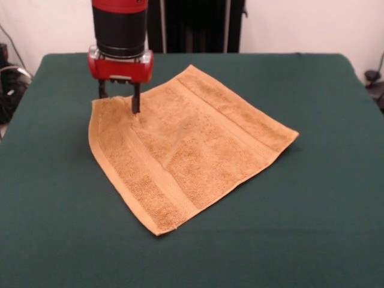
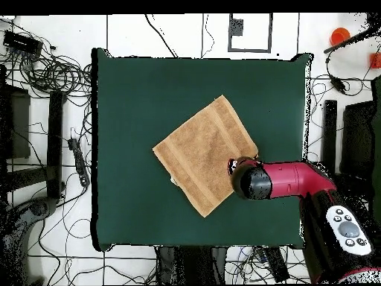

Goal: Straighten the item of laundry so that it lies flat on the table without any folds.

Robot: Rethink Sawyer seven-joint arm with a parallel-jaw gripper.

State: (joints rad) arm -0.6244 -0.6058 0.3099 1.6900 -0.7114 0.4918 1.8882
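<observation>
Front view: the towel (image 1: 186, 150) lies spread out near the middle of the table (image 1: 318, 228), one corner toward the far edge. The gripper (image 1: 119, 103) stands on its left corner, fingers (image 1: 136, 99) apart. Overhead view: the towel (image 2: 199, 153) lies diamond-wise, mid-table; the gripper (image 2: 237, 167) covers its right corner.

Overhead, the arm (image 2: 286, 181) hides the towel's (image 2: 201, 153) corner — pincer too.

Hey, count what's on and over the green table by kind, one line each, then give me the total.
Towels: 1, the tan towel, spread out on the table.
Grippers: 1, the gripper, at the towel's corner.
Tables: 1, the green one.
Total: 3
</observation>
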